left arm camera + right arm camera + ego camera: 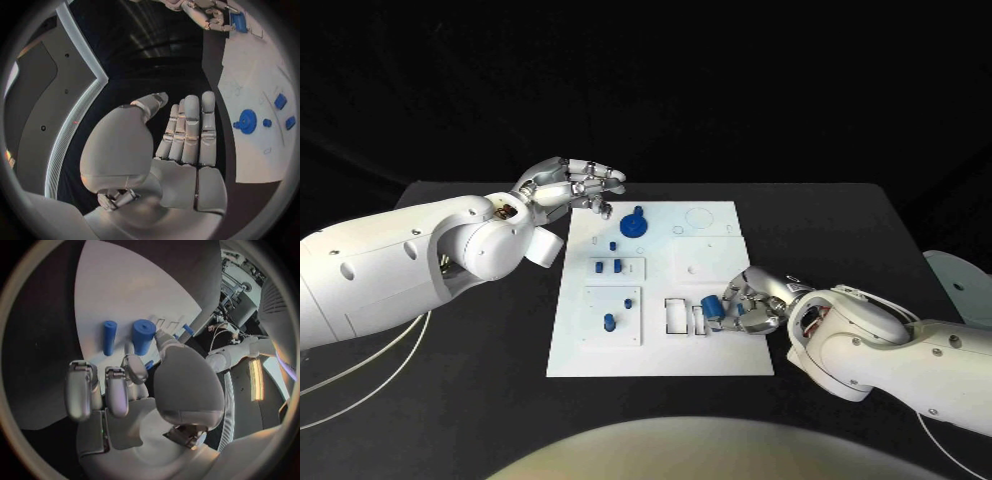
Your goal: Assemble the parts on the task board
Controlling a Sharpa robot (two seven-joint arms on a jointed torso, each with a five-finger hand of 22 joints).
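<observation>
The right hand [750, 303] pinches a small blue plastic cylinder [714, 308] at its fingertips over the flat white task board [718, 225], and could drop it if they loosen, while the left hand [574, 184], fingers straight and empty, waits beyond.

both arms are clad in smooth glossy white shells with rounded, bulbous segments. the left arm [401, 270] carries a few small dark screw holes along its big shell, and at its wrist joint a gap shows brownish inner parts and wiring; thin white cables loop out beneath it. the right arm [906, 350] has a narrow dark seam where its segments meet, with a white cable trailing below. the left hand [574, 185] and the right hand [754, 305] are silver metal, built of jointed, blocky finger segments with rounded pale tips. in the wrist views the palms are smooth silver plates, each thumb base a large domed casing.
</observation>
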